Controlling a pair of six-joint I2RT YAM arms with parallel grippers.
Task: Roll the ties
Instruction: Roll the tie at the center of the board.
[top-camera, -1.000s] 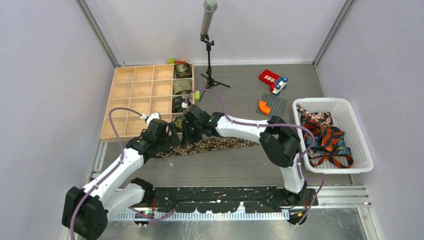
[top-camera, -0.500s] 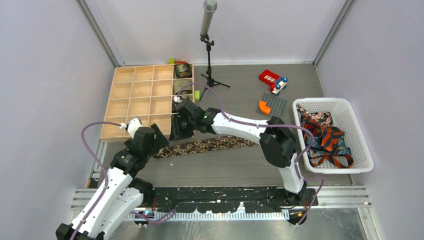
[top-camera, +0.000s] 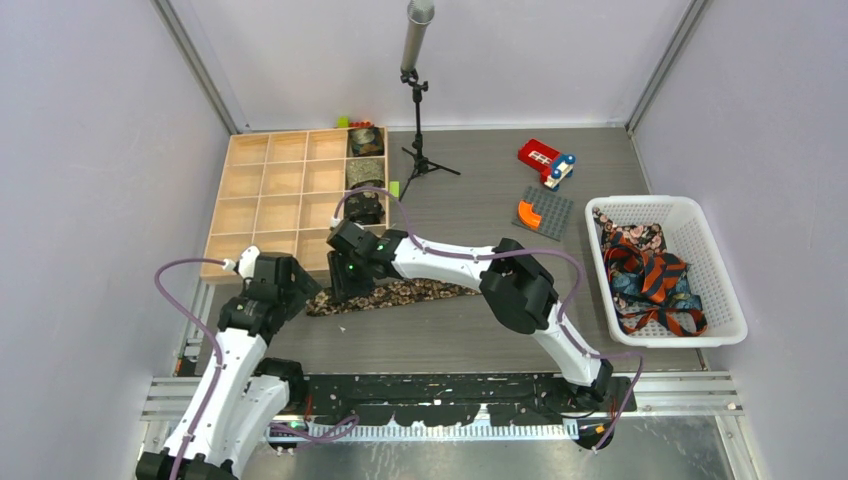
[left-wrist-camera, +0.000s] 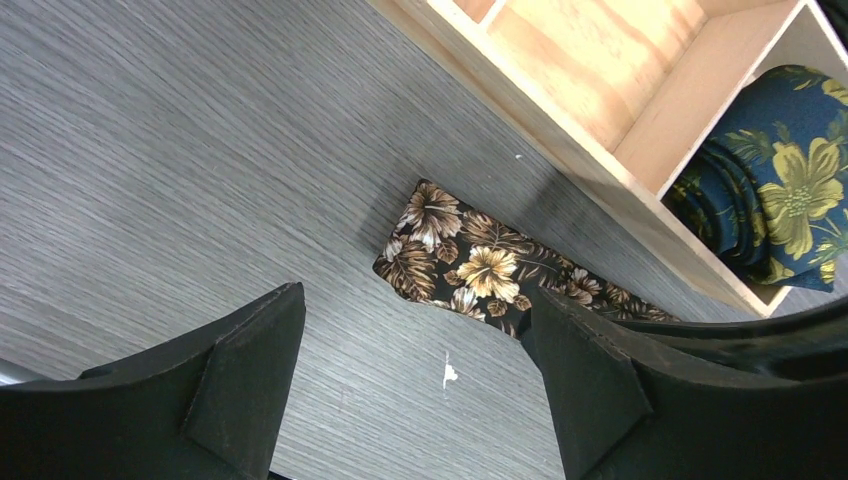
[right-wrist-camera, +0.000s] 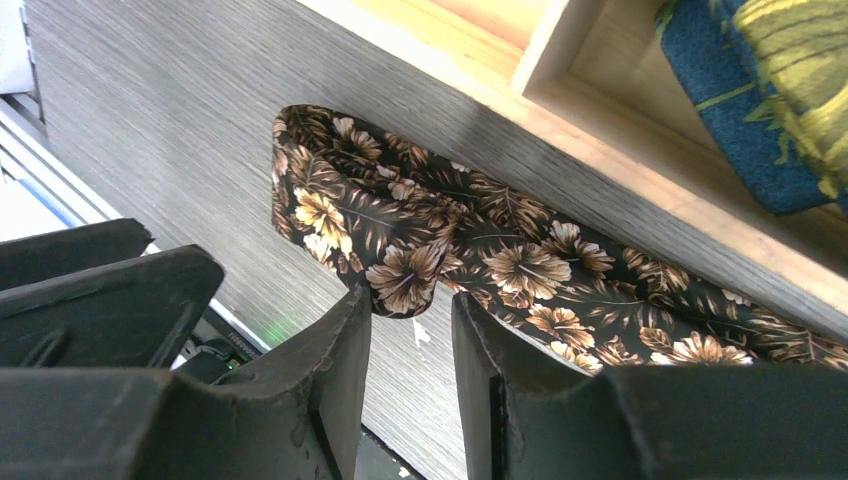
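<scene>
A dark brown floral tie (top-camera: 405, 294) lies flat on the grey table in front of a wooden organizer (top-camera: 270, 190). My right gripper (top-camera: 338, 280) is near the tie's left end. In the right wrist view its fingertips (right-wrist-camera: 410, 300) are closing on a puckered lobe of the tie (right-wrist-camera: 500, 265). My left gripper (top-camera: 293, 287) is open and empty just left of the tie; its wrist view (left-wrist-camera: 415, 300) shows the tie's end (left-wrist-camera: 450, 255) ahead of the jaws. Rolled ties (top-camera: 365, 172) fill four compartments of the organizer's right column; a blue floral coil (left-wrist-camera: 780, 190) shows there.
A white basket (top-camera: 700, 215) at the right holds several loose ties (top-camera: 650, 275). A microphone stand (top-camera: 418, 100) stands to the right of the organizer. A red toy (top-camera: 540, 155) and a grey baseplate (top-camera: 545, 212) lie at the back right.
My right gripper has moved left along the tie, and the tie's right end has drawn leftward. My left arm has pulled back to the left and nearer its base.
</scene>
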